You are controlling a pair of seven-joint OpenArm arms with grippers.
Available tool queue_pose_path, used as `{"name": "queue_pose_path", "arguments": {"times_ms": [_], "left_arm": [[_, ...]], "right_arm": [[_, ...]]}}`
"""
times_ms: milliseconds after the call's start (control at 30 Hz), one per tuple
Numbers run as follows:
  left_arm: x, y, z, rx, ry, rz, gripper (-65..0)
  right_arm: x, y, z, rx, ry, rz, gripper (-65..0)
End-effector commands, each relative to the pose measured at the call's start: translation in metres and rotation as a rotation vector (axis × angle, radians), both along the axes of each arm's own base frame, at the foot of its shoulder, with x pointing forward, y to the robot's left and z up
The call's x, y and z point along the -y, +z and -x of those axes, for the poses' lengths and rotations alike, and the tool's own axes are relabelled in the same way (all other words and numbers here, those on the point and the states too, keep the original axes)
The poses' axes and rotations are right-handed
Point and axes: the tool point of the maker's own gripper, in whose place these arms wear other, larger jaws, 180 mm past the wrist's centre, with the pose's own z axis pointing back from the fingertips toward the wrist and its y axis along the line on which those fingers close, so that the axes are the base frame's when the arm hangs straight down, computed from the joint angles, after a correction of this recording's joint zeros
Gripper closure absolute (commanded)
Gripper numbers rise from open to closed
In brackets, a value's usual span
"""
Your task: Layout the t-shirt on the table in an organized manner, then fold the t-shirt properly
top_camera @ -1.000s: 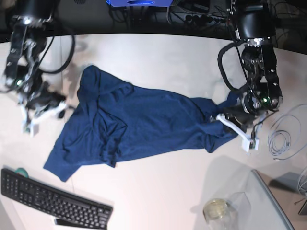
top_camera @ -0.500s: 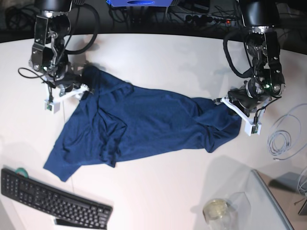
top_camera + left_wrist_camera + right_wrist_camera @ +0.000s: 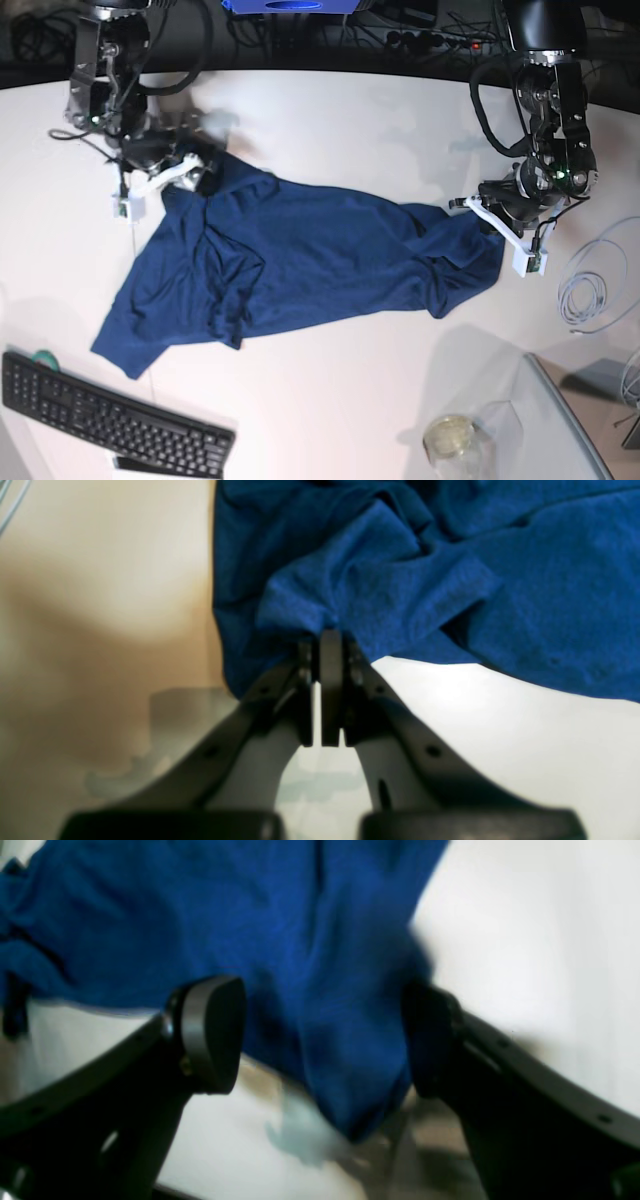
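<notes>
Soft, limp navy t-shirt (image 3: 300, 260) sprawls crumpled on the white desk (image 3: 330, 400). Left pincer (image 3: 327, 645) pinches its hem; right pincer (image 3: 320, 1040), spread wide, straddles a corner worth gripping.

White bench (image 3: 360, 110) with curved far edge, dark navy t-shirt (image 3: 300, 260) spread rumpled across its middle, black keyboard (image 3: 110, 415) at the near left corner, coiled pale cable (image 3: 590, 285) at right, glass jar (image 3: 452, 440) near front right
</notes>
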Motion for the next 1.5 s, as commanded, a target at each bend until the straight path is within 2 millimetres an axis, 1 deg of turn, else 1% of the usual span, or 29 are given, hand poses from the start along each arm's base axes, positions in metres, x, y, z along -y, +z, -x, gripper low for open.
{"name": "queue_pose_path", "arguments": {"times_ms": [0, 100, 167, 200, 267, 300, 333, 367, 433, 500, 600, 633, 667, 700, 733, 800, 833, 900, 967, 1000, 1033, 1100, 1167, 1200, 1267, 1300, 1400, 1467], "left_arm": [[-0.004, 0.012, -0.008, 0.043, 0.000, -0.008, 0.0], [-0.006, 0.012, -0.007, 0.042, -0.001, -0.015, 0.0], [-0.006, 0.012, -0.007, 0.040, -0.001, -0.015, 0.0], [-0.006, 0.012, -0.007, 0.040, -0.001, -0.015, 0.0], [-0.007, 0.012, -0.007, 0.040, 0.000, -0.016, 0.0], [-0.007, 0.012, -0.007, 0.040, 0.000, -0.016, 0.0], [-0.007, 0.012, -0.007, 0.040, 0.000, -0.016, 0.0], [-0.011, 0.013, -0.007, 0.045, 0.010, -0.018, 0.0], [-0.018, 0.016, -0.007, 0.054, 0.033, -0.020, 0.0], [-0.022, 0.031, -0.012, 0.094, 0.039, -0.033, 0.0], [-0.017, 0.057, -0.020, 0.166, 0.013, -0.056, 0.0], [-0.015, 0.063, -0.022, 0.183, 0.007, -0.059, 0.0], [-0.011, 0.069, -0.028, 0.202, -0.004, -0.059, 0.0], [-0.010, 0.075, -0.036, 0.221, -0.008, -0.058, 0.0], [-0.004, 0.081, -0.047, 0.240, -0.023, -0.053, 0.0], [0.011, 0.086, -0.067, 0.257, -0.061, -0.038, 0.0], [0.017, 0.089, -0.079, 0.268, -0.076, -0.032, 0.0], [0.027, 0.093, -0.105, 0.272, -0.097, -0.013, 0.0], [0.037, 0.094, -0.134, 0.262, -0.114, 0.005, 0.0], [0.041, 0.096, -0.148, 0.257, -0.123, 0.010, 0.0], [0.046, 0.103, -0.164, 0.267, -0.134, 0.015, 0.0], [0.059, 0.131, -0.202, 0.339, -0.146, 0.031, 0.0], [0.061, 0.168, -0.235, 0.425, -0.143, 0.037, 0.0], [0.062, 0.194, -0.250, 0.477, -0.142, 0.042, 0.0], [0.067, 0.239, -0.269, 0.559, -0.145, 0.054, 0.0], [0.068, 0.264, -0.275, 0.606, -0.150, 0.051, 0.0], [0.072, 0.324, -0.282, 0.730, -0.165, 0.038, 0.0], [0.078, 0.360, -0.276, 0.823, -0.185, 0.022, 0.0]], "right_arm": [[0.000, -0.007, 0.005, -0.042, 0.008, 0.000, -45.0], [-0.005, -0.021, 0.017, -0.091, 0.010, -0.018, -38.1], [-0.006, -0.022, 0.020, -0.096, 0.011, -0.020, -31.2], [-0.005, -0.020, 0.019, -0.092, 0.011, -0.018, -24.6], [-0.005, -0.017, 0.017, -0.083, 0.012, -0.015, -6.3], [-0.004, -0.013, 0.014, -0.068, 0.012, -0.010, 0.0], [-0.002, -0.008, 0.013, -0.053, 0.012, -0.002, 0.0], [0.001, 0.000, 0.012, -0.029, 0.013, 0.010, -2.1], [0.006, 0.025, 0.004, 0.038, 0.019, 0.039, 0.0], [0.011, 0.056, -0.002, 0.105, 0.040, 0.076, -0.3], [0.015, 0.100, -0.013, 0.199, 0.070, 0.124, -0.3], [0.016, 0.109, -0.017, 0.221, 0.076, 0.137, -0.3], [0.016, 0.120, -0.024, 0.254, 0.077, 0.145, -0.5], [0.019, 0.130, -0.038, 0.289, 0.077, 0.158, -0.5], [0.026, 0.140, -0.053, 0.323, 0.079, 0.180, -0.5], [0.038, 0.142, -0.078, 0.332, 0.093, 0.205, -0.5], [0.044, 0.147, -0.096, 0.343, 0.096, 0.214, -0.5], [0.062, 0.144, -0.128, 0.320, 0.096, 0.230, -0.5], [0.081, 0.148, -0.164, 0.311, 0.080, 0.236, -0.5], [0.089, 0.151, -0.179, 0.306, 0.070, 0.236, -0.5], [0.099, 0.159, -0.193, 0.313, 0.061, 0.244, -0.5], [0.121, 0.193, -0.226, 0.362, 0.037, 0.270, -0.5], [0.138, 0.243, -0.252, 0.455, 0.013, 0.305, -0.5], [0.145, 0.270, -0.262, 0.505, 0.002, 0.322, -0.5], [0.161, 0.329, -0.272, 0.622, -0.024, 0.377, -0.5], [0.167, 0.359, -0.273, 0.683, -0.035, 0.410, -0.5], [0.176, 0.431, -0.270, 0.834, -0.061, 0.475, -0.6], [0.179, 0.466, -0.262, 0.915, -0.067, 0.526, -0.3]]}}
